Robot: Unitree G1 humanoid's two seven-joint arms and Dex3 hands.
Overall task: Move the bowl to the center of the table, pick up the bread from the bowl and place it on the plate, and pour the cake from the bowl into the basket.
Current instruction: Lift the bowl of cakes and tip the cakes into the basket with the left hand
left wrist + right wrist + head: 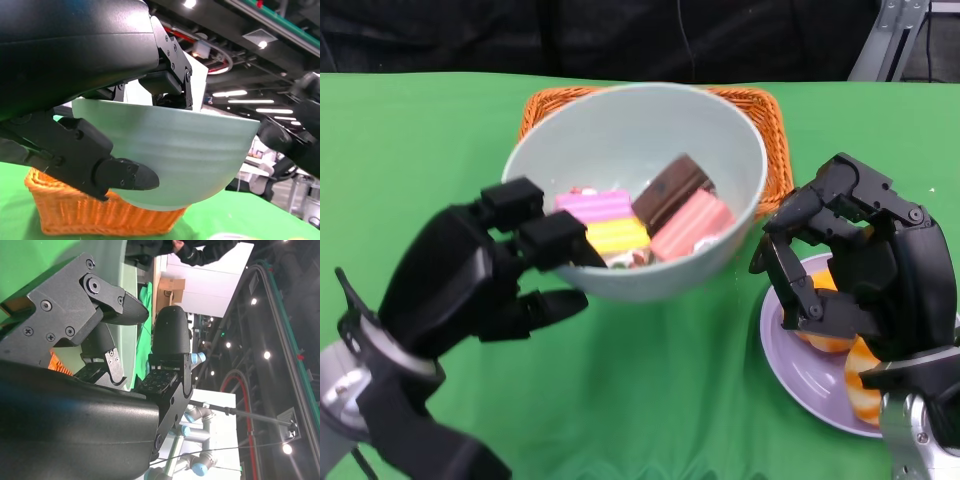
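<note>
Pale-green bowl (635, 190) is held by my left hand (485, 275): fingers hook over the near-left rim and others press the outer wall below it. In the left wrist view the bowl is clear of the counter (650, 390), its base above the basket (100, 217). The basket (772, 130) lies directly behind the bowl, away from me, so I judge the pour calls for tipping the far rim forward and down. The cake pieces (645, 225) lie in the bowl's near half, apart from the far rim, so they must slide across before they spill. My right hand (850, 255) hovers over the plate (800, 375), fingers curled and holding nothing visible; the bread (855, 385) lies on the plate. My left hand is the nearer one and already has the bowl.
</note>
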